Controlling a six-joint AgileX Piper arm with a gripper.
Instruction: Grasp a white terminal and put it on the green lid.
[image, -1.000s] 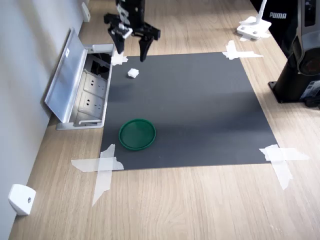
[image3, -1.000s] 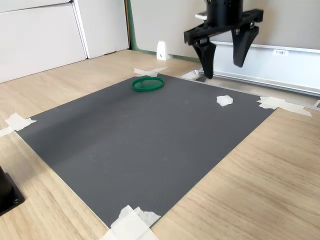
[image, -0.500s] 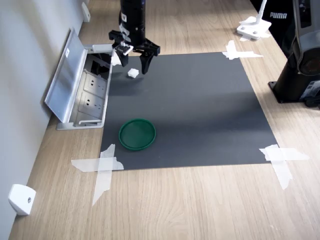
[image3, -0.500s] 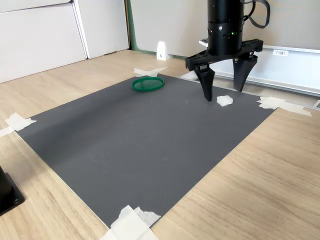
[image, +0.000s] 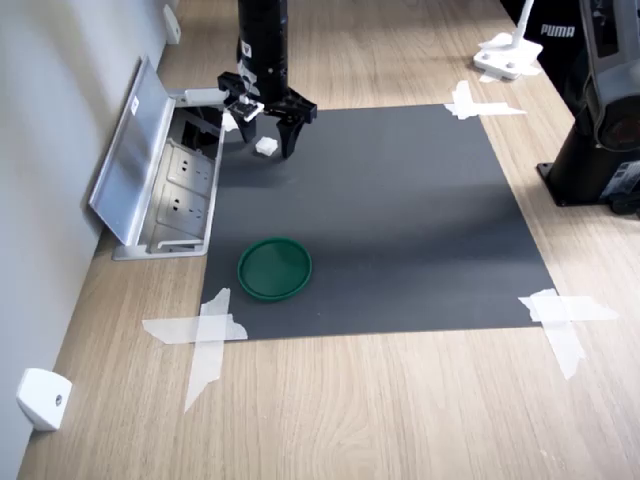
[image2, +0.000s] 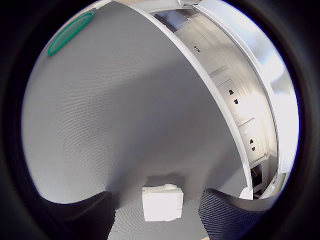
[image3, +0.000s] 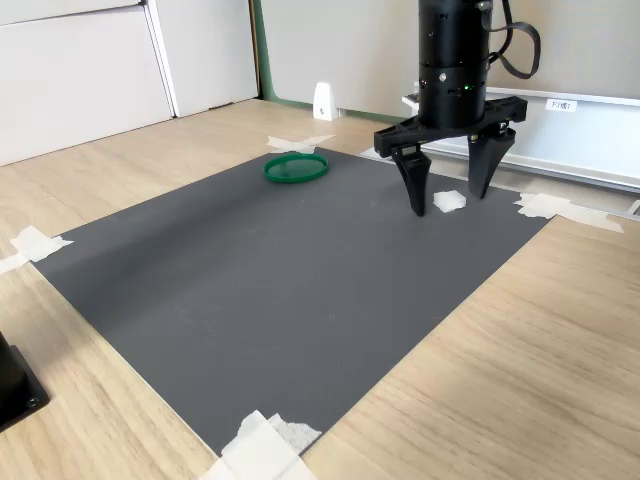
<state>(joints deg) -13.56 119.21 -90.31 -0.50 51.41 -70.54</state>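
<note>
The white terminal (image: 264, 147) (image3: 449, 201) (image2: 161, 202) is a tiny white block lying near the far corner of the dark grey mat (image: 400, 220). My gripper (image: 267, 146) (image3: 449, 201) (image2: 160, 216) is open and stands low over it, pointing straight down. One finger is on each side of the block, with a gap to each. In the wrist view the black fingertips (image2: 227, 212) flank the terminal without touching it. The green lid (image: 275, 268) (image3: 296, 167) (image2: 70, 32) lies flat on the mat, well apart from the terminal, with nothing on it.
An open metal socket box (image: 165, 190) with a raised lid sits just beside the terminal, at the mat's edge. White tape strips (image: 205, 335) hold the mat's corners. A white wedge block (image: 42, 398) lies by the wall. A black machine base (image: 600, 150) stands at the first exterior view's right.
The arm has come down from above the mat until its open fingers straddle the white terminal. The terminal and the lid have not moved.
</note>
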